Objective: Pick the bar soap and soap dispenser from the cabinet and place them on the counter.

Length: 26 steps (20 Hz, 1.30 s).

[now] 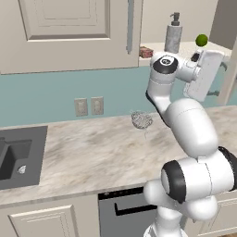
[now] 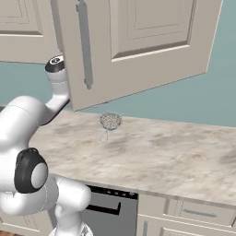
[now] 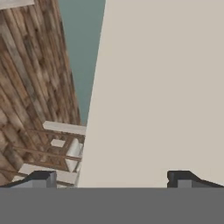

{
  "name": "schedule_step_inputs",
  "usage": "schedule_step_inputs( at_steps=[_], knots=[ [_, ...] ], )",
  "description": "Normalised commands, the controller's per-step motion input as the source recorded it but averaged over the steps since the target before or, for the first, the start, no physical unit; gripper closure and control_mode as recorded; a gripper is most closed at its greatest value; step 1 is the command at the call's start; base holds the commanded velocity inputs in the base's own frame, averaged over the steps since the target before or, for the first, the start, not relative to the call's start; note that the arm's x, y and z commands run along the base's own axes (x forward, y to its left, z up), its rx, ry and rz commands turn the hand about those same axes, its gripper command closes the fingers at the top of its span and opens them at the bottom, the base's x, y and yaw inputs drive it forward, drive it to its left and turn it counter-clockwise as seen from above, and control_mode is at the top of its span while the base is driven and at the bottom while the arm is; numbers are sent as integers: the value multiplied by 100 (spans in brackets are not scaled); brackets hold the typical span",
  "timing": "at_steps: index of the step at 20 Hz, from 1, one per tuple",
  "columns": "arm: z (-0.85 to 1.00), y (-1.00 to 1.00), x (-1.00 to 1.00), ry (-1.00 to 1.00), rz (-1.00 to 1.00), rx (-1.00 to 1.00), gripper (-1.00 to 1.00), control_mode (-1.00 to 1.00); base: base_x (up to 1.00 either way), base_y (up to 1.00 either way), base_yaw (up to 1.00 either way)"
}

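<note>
Cabinet (image 1: 65, 37) door open. On its shelf, left to right: bar soap (image 1: 146, 52), soap dispenser (image 1: 173, 34), lime (image 1: 201, 40); nothing taken yet. My gripper (image 3: 111, 177) is empty, its jaws spread wide, facing a plain beige panel. Counter (image 1: 92, 148) below holds a wire-mesh strainer (image 1: 141, 120). Step in hand: approach. Next, I judge: turn toward the shelf, align on the dispenser.

Inside the open cabinet (image 1: 69, 37), on its shelf: bar soap (image 1: 146, 52) at left, soap dispenser (image 1: 173, 34) upright beside it, green lime (image 1: 201, 40) further right. Below, wire-mesh strainer (image 1: 141, 120) resting on the counter (image 1: 88, 152); dark sink (image 1: 18, 157) at left.
</note>
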Motion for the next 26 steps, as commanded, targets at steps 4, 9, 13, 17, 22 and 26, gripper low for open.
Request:
schedule_step_inputs(
  at_steps=[4, 9, 13, 17, 22, 26],
  knots=[
    [-9, -26, -21, 0, -11, 0, -100, -100, 0, 0, 0],
    [-7, -48, -6, 0, -7, 2, -100, -100, 0, 0, 0],
    [-6, -55, -4, 0, -4, 5, -100, -100, 0, 0, 0],
    [-5, -56, -8, 0, 0, 7, -100, -100, 0, 0, 0],
    [-4, -52, -7, -1, 2, 8, -100, -100, 0, 0, 0],
    [-6, -50, -1, -1, 3, 7, -100, -100, 0, 0, 0]
  ],
)
